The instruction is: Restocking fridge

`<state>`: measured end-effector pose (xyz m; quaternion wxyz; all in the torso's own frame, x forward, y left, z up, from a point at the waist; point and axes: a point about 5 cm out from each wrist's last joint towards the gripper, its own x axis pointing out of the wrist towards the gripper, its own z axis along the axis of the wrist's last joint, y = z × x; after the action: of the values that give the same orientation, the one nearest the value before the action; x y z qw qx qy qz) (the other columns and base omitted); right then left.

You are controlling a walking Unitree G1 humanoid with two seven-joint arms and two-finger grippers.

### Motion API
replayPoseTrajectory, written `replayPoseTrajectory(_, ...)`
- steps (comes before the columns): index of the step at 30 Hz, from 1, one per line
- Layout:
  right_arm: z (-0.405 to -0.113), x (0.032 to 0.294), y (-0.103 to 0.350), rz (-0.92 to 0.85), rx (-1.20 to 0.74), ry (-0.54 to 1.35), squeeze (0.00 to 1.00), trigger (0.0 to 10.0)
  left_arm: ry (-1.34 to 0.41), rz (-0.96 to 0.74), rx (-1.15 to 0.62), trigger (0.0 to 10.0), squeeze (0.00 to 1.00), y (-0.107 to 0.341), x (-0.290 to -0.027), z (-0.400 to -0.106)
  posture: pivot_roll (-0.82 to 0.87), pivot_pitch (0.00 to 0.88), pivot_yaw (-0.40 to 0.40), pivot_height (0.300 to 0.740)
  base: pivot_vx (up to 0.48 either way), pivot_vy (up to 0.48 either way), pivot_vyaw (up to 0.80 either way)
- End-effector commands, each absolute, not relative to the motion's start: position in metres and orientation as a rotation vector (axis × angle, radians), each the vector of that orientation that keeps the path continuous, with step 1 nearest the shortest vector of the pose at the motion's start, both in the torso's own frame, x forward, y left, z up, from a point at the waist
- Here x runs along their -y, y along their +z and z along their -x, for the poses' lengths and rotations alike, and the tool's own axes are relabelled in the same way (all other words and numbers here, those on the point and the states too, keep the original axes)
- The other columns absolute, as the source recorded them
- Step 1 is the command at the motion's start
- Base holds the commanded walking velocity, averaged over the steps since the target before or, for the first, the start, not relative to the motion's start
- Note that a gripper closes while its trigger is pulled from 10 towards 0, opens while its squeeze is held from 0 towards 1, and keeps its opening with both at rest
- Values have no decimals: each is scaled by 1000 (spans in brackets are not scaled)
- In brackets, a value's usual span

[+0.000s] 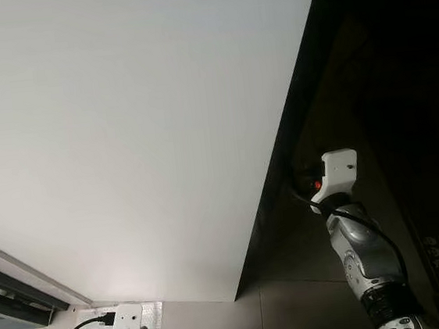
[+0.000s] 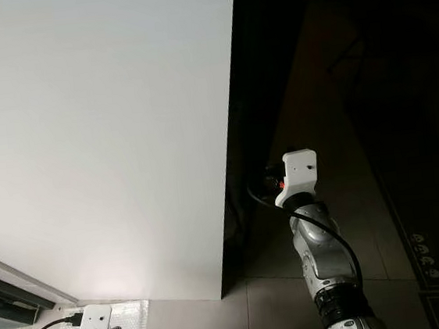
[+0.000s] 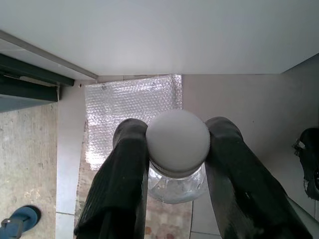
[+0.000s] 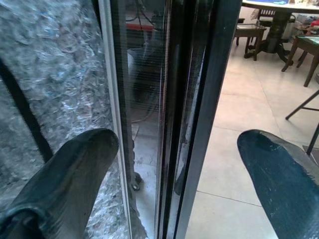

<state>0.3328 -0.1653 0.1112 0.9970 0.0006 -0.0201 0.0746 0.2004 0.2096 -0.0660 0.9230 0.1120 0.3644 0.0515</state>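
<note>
A large white fridge door [image 1: 123,143] takes up most of the head views, with its dark side edge [image 1: 294,125] on the right. My right arm [image 1: 338,175] reaches up to that edge. In the right wrist view my right gripper [image 4: 174,144] is open, and a dark vertical door edge [image 4: 199,99] stands between its two fingers. My left arm [image 1: 123,328] is low at the bottom left. My left gripper [image 3: 177,134] is shut on a clear bottle [image 3: 174,186] just under its grey-white screw cap [image 3: 178,142].
A sheet of bubble wrap [image 3: 129,109] lies on the tiled floor below the left gripper, beside a dark sliding-door track [image 3: 30,74]. A blue shoe [image 3: 17,221] sits on the floor. A dark mat with small printed figures lies at right. A table and chairs [image 4: 279,20] stand farther off.
</note>
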Motion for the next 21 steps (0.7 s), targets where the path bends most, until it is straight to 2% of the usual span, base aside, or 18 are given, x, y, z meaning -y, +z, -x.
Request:
replayPoseTrajectory(1,-334,168,109,5,34,148,992,10000,113,-233,-769,10000,0,-69,-209,-195,-102,142,-38,740,0,0,0)
replayPoseTrajectory(2,-339,167,113,14,42,148,545,10000,111,-234,-767,10000,0,-69,-209,-196,-101,138,-36,740,0,0,0)
replayPoseTrajectory(3,-342,167,116,18,48,145,0,10000,111,-235,-765,10000,0,-68,-210,-197,-101,137,-35,740,0,0,0)
replayPoseTrajectory(21,-358,156,122,37,65,200,0,10000,107,-240,-769,10000,0,-68,-212,-197,-83,123,-31,740,0,0,0)
